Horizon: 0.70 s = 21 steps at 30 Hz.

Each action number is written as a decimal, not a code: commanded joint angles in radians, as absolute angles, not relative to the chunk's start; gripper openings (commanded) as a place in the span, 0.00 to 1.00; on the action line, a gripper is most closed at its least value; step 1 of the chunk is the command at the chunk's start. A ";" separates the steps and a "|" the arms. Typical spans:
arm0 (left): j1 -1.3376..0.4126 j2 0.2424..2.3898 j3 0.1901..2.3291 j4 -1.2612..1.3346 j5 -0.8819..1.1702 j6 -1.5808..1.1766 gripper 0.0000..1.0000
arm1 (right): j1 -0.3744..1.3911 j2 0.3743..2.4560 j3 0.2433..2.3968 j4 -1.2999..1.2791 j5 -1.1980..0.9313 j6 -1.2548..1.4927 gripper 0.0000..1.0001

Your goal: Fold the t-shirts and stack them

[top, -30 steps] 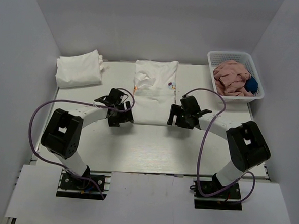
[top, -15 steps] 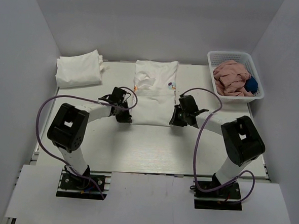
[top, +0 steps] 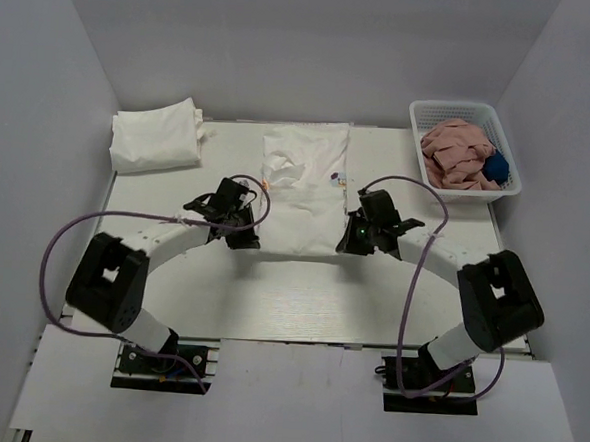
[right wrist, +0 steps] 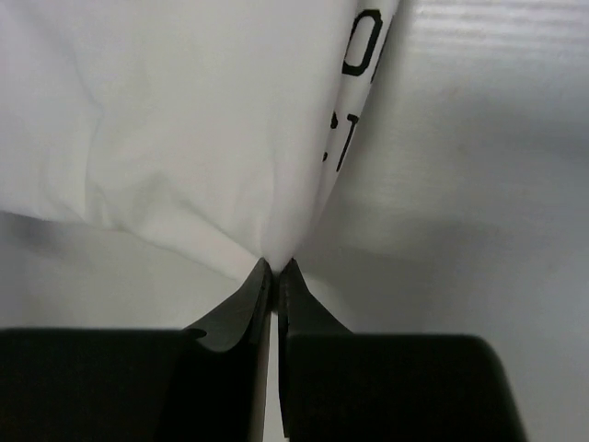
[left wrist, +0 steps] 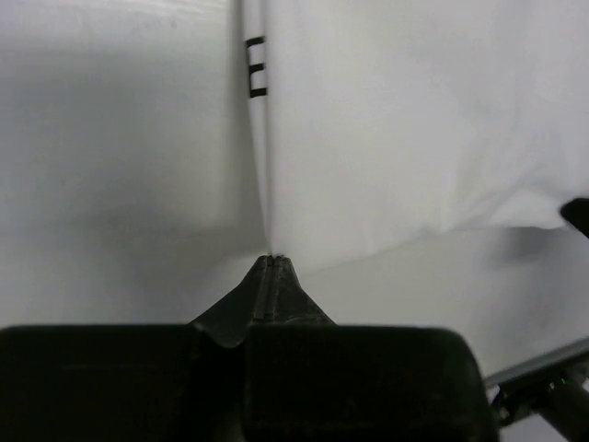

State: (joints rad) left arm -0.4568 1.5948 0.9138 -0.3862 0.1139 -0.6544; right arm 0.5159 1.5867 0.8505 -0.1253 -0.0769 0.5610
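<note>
You had the printed t-shirt (top: 302, 191) lying in the middle of the table (top: 290, 301), its length running from near to far. It was white, with small orange and dark prints toward its right side.

Your left gripper (top: 246, 238) was clamped on the shirt's near left corner. In the left wrist view the gripper (left wrist: 270, 262) had its jaws pressed together with a thin fold of the white cloth (left wrist: 396, 120) pinched at the tips. A bit of dark lettering (left wrist: 256, 78) showed along that fold.

Your right gripper (top: 347, 241) was clamped on the near right corner. In its wrist view the gripper (right wrist: 276, 267) had the jaws closed on a gathered point of the cloth (right wrist: 184, 110), with more dark lettering (right wrist: 363, 55) on the edge just beyond the tips.

Between the two grippers the near hem ran in a shallow curve that bowed toward you.

A folded t-shirt (top: 158, 138), plain white, sat at the far left corner of the table, well apart from the one you held. At the far right stood a white basket (top: 418, 120) holding crumpled pink cloth (top: 458, 151) and a small blue item (top: 495, 167) on its right side.
</note>
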 commanded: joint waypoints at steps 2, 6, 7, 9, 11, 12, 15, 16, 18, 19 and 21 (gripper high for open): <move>-0.503 1.320 0.885 -0.546 0.113 -0.686 0.00 | 0.548 1.380 0.807 -0.357 -0.175 0.551 0.00; -0.537 1.151 0.874 -0.630 0.155 -0.721 0.00 | 0.558 1.203 0.811 -0.541 -0.230 0.534 0.00; -0.537 1.117 0.874 -0.640 0.166 -0.730 0.00 | 0.560 1.131 0.818 -0.564 -0.253 0.529 0.00; -0.548 1.053 0.874 -0.650 0.166 -0.742 0.00 | 0.560 1.095 0.873 -0.633 -0.282 0.511 0.00; -0.548 0.971 0.888 -0.638 0.166 -0.755 0.00 | 0.560 1.060 0.928 -0.670 -0.311 0.499 0.00; -0.548 0.951 0.900 -0.628 0.166 -0.755 0.00 | 0.558 1.057 0.946 -0.681 -0.314 0.499 0.00; -0.557 0.920 0.928 -0.595 0.124 -0.755 0.00 | 0.557 1.071 1.023 -0.674 -0.314 0.492 0.00; -0.557 0.920 0.940 -0.586 0.089 -0.755 0.00 | 0.557 1.077 1.046 -0.672 -0.314 0.495 0.00; -0.557 0.952 0.988 -0.586 0.052 -0.744 0.00 | 0.555 1.094 1.068 -0.649 -0.305 0.495 0.00; -0.557 0.966 1.000 -0.559 0.052 -0.729 0.00 | 0.555 1.100 1.074 -0.637 -0.289 0.499 0.00; -0.557 1.018 1.041 -0.549 0.002 -0.719 0.00 | 0.552 1.120 1.103 -0.623 -0.261 0.505 0.00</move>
State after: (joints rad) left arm -0.5529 0.9710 0.9703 -0.5926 0.0856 -0.7372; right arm 0.5575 1.0977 1.0420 -0.6418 -0.2752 0.5129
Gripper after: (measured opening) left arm 0.027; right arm 0.048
